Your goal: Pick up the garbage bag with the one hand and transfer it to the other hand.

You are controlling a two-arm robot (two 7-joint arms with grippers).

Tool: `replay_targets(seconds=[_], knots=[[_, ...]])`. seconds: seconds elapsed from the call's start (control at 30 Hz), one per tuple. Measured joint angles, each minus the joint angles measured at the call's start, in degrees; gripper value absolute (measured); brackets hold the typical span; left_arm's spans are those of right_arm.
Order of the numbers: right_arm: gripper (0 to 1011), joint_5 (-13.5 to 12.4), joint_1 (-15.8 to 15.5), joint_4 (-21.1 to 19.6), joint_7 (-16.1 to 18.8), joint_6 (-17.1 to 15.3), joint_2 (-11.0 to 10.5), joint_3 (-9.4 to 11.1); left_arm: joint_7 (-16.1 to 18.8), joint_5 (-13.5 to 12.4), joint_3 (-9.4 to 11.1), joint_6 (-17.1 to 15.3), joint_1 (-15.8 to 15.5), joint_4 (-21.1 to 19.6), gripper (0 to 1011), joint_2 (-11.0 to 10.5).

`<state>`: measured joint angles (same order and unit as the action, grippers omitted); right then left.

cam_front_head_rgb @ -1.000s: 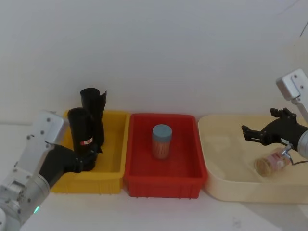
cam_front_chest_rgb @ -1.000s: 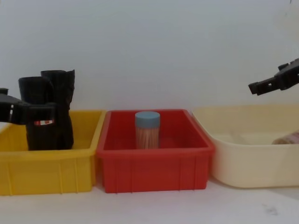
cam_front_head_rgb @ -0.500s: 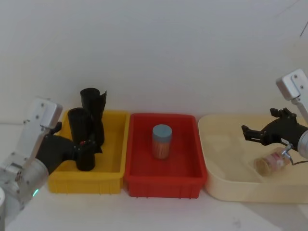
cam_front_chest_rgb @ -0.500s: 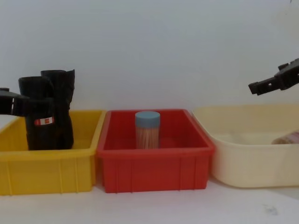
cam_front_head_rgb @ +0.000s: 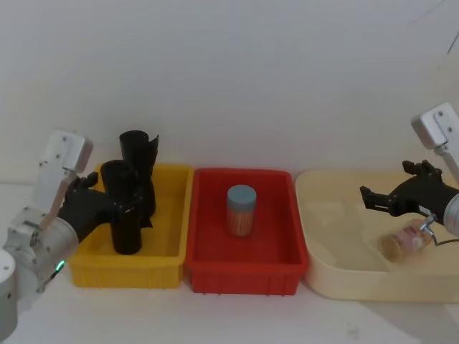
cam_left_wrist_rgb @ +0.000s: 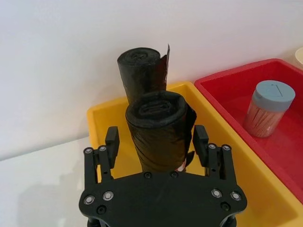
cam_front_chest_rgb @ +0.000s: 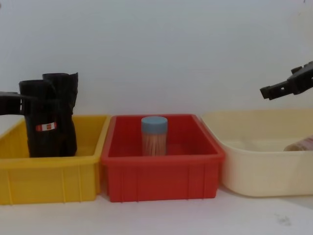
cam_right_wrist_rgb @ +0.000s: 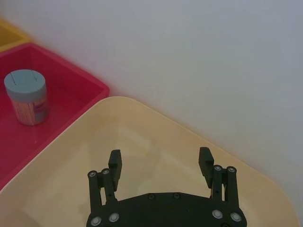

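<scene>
The garbage bag (cam_front_head_rgb: 123, 215), a black roll with a red-and-white label (cam_front_chest_rgb: 44, 127), stands upright in the yellow bin (cam_front_head_rgb: 168, 247). Close behind it stands a taller plain black roll (cam_front_head_rgb: 138, 161). My left gripper (cam_left_wrist_rgb: 156, 138) is open, one finger on each side of the bag's upper half, with small gaps to the plastic. In the chest view its near finger (cam_front_chest_rgb: 12, 103) reaches in from the left edge at the bag (cam_front_chest_rgb: 43, 122). My right gripper (cam_front_head_rgb: 391, 198) hovers open and empty over the cream tub (cam_front_head_rgb: 323, 236).
A red bin (cam_front_head_rgb: 247, 261) in the middle holds an upright toothpick jar (cam_front_head_rgb: 242, 210) with a blue lid. A small jar (cam_front_head_rgb: 405, 242) lies on its side in the cream tub. A white wall rises just behind the bins.
My left gripper has moved forward at the same height by the bag, staying around it. The bag still stands in the yellow bin. The right arm has not moved.
</scene>
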<state>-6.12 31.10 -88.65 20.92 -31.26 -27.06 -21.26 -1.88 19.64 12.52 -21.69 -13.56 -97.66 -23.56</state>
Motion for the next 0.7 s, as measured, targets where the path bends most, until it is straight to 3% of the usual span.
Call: replay_targets(seconds=[0.47,0.7], knots=[[999,0.0,0.0,0.0,0.0,0.0,0.0,0.0,-0.83,0.39,0.07,-0.13,-2.04,2.41,594,0.88],[999,0.0,0.0,0.0,0.0,0.0,0.0,0.0,-1.12,0.37,0.08,-0.15,-2.21,2.58,532,0.92]])
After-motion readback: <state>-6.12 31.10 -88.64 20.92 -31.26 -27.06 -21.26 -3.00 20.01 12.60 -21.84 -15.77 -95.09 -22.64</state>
